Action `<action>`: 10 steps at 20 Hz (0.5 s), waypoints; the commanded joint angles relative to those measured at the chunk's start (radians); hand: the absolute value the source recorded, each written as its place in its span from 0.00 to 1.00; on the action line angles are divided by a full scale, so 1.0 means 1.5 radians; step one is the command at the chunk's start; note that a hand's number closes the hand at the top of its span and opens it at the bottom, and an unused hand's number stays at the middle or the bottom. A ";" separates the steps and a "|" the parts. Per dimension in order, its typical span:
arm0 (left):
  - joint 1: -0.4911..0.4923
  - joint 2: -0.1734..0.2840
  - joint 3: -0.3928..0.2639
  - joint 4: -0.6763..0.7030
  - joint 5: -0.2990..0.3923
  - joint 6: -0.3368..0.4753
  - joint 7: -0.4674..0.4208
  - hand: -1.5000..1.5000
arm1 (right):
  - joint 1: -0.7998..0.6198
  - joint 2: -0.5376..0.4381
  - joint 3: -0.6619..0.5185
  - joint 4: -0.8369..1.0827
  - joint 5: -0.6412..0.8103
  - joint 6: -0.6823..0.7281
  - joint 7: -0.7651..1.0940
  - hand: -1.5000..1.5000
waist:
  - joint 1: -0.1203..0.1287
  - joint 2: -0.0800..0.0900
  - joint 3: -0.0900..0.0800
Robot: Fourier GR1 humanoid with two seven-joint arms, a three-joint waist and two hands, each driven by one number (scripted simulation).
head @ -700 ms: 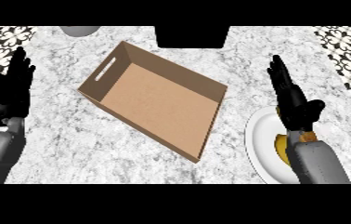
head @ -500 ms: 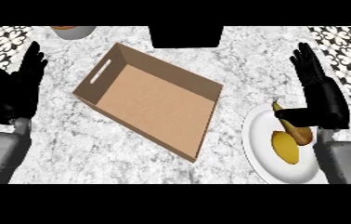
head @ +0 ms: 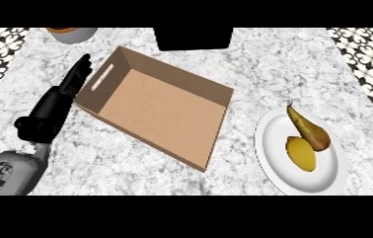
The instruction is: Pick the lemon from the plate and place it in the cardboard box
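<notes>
One hand shows: the left hand (head: 53, 111) at 9 o'clock, fingers straight and open, holding nothing, just beside the cardboard box (head: 157, 108); the right hand is out of view; the lemon (head: 301, 154) lies on the white plate (head: 280, 175) at 4 o'clock, touching a brown pear (head: 309, 129); the box sits at centre, well apart from the plate; a grey bowl (head: 73, 34) sits at 11 o'clock

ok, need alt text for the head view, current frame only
An open cardboard box lies at an angle on a marbled counter, with a white plate to its right holding a lemon and a brownish pear. The left hand rests open left of the box; the right hand is out of view.
</notes>
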 commanded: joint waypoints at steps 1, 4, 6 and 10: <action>0.009 0.012 -0.003 -0.003 0.005 -0.046 -0.033 0.50 | 0.080 -0.061 -0.039 0.046 0.074 0.052 -0.203 0.00 | 0.014 0.006 0.001; 0.014 -0.011 -0.019 -0.007 -0.011 -0.040 -0.034 0.50 | 0.088 -0.101 -0.041 0.013 0.139 0.035 -0.249 0.00 | 0.021 0.004 0.000; 0.033 -0.004 -0.008 -0.022 -0.017 -0.041 -0.036 0.50 | 0.129 -0.092 -0.039 -0.024 0.172 0.017 -0.249 0.00 | 0.024 0.003 -0.001; 0.017 -0.031 -0.023 -0.011 -0.027 -0.034 -0.031 0.50 | 0.128 -0.159 0.011 -0.055 0.283 0.008 -0.181 0.00 | 0.027 0.005 -0.002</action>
